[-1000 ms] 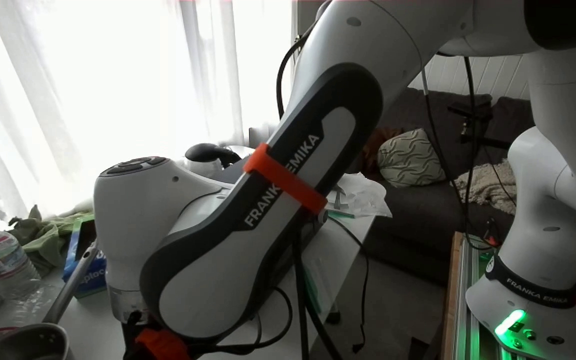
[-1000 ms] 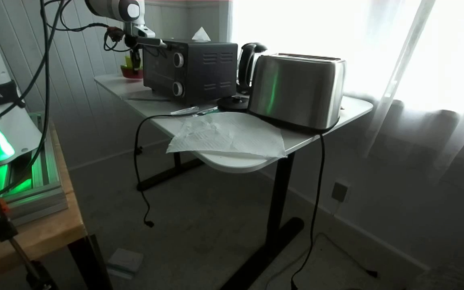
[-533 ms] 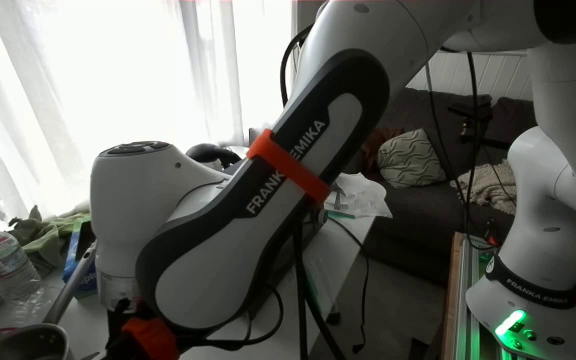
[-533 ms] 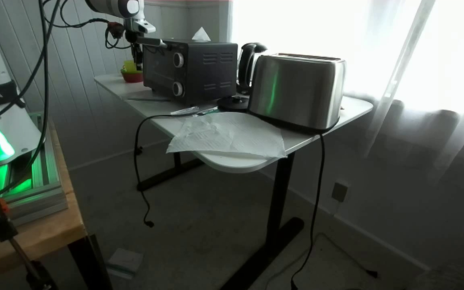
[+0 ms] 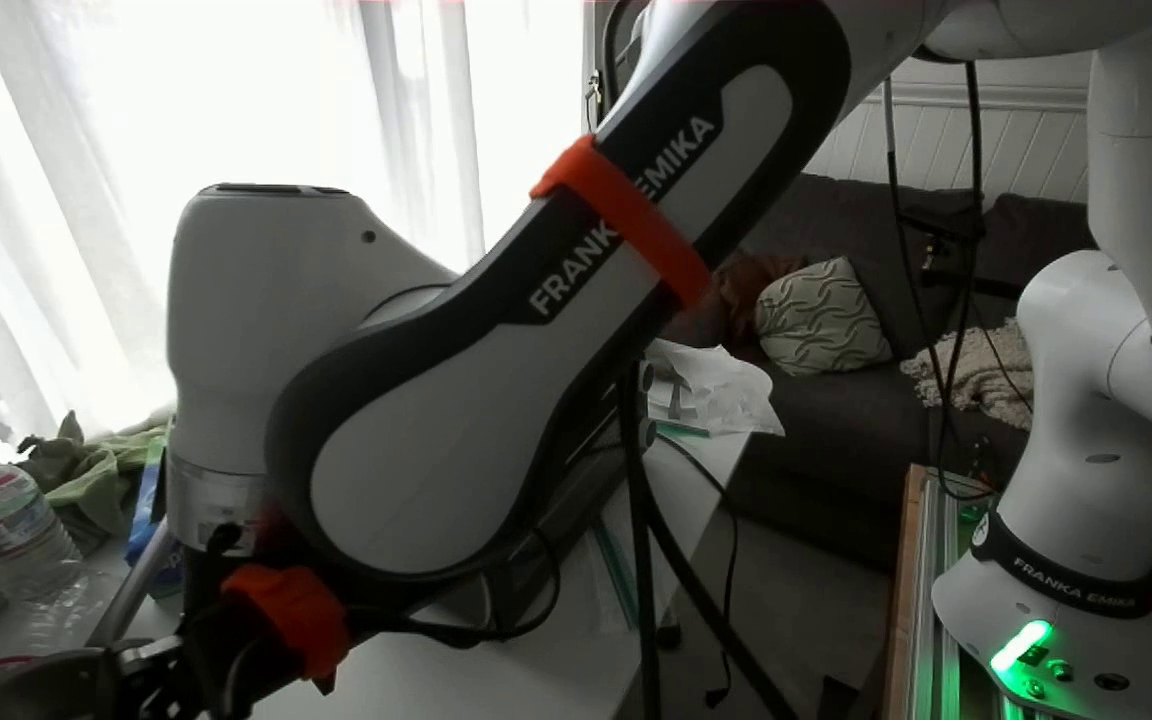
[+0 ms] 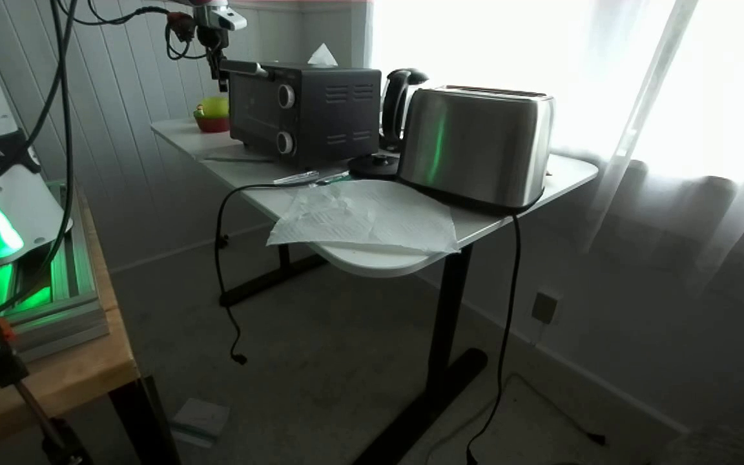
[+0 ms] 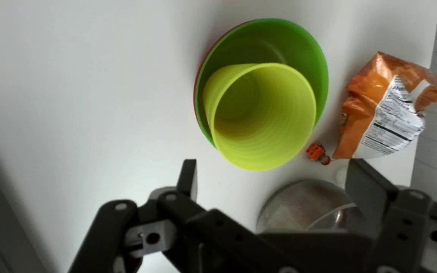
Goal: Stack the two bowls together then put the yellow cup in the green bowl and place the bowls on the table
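Note:
The pink bowl point(image 6: 212, 124) stands on the white table point(image 7: 89, 98); in the wrist view just a thin reddish rim of it shows. Nested inside it is the green bowl point(image 7: 298, 45). The yellow cup point(image 7: 268, 113) leans in the green bowl, tilted over, its mouth facing up toward the camera and its rim overhanging the bowl's edge. My gripper point(image 7: 272, 170) is above the table with its fingers wide apart, holding nothing. In an exterior view the gripper point(image 6: 223, 84) hangs above the stack, beside the oven.
Near the stack lie an orange snack bag point(image 7: 389, 113), a small orange toy figure point(image 7: 318, 153) and a round metal pot point(image 7: 302, 204), partly behind my fingers. A black toaster oven point(image 6: 320, 110) borders the stack. A water bottle point(image 5: 26, 530) stands near the window.
My gripper has opened, let go of the yellow cup and risen from the bowls. The cup has tipped over and now leans lower in the stack.

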### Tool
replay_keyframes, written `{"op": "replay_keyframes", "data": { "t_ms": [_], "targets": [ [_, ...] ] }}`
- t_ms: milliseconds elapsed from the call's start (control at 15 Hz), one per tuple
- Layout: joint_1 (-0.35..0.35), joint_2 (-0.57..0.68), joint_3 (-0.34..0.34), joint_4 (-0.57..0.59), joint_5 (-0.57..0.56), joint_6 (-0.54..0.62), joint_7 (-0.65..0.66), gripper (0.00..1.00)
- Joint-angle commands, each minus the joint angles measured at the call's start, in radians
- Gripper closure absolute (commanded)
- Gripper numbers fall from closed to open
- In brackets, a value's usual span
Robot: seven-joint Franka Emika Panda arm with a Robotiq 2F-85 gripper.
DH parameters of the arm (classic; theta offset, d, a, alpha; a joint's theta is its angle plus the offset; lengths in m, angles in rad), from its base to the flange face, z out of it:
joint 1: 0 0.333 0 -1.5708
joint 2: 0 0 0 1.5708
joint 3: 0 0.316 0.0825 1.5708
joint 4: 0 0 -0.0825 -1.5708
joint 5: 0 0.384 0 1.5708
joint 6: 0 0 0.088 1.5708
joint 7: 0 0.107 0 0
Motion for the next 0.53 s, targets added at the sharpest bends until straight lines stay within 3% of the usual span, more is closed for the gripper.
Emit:
{"op": "replay_keyframes", "data": {
  "t_ms": [0,467],
  "targets": [
    [-0.076,-0.089,0.087,-0.082,0.096,0.014,-0.126,0.00],
    [-0.173,-0.196,0.186,-0.157,0.242,0.001,-0.441,0.00]
  ]
}}
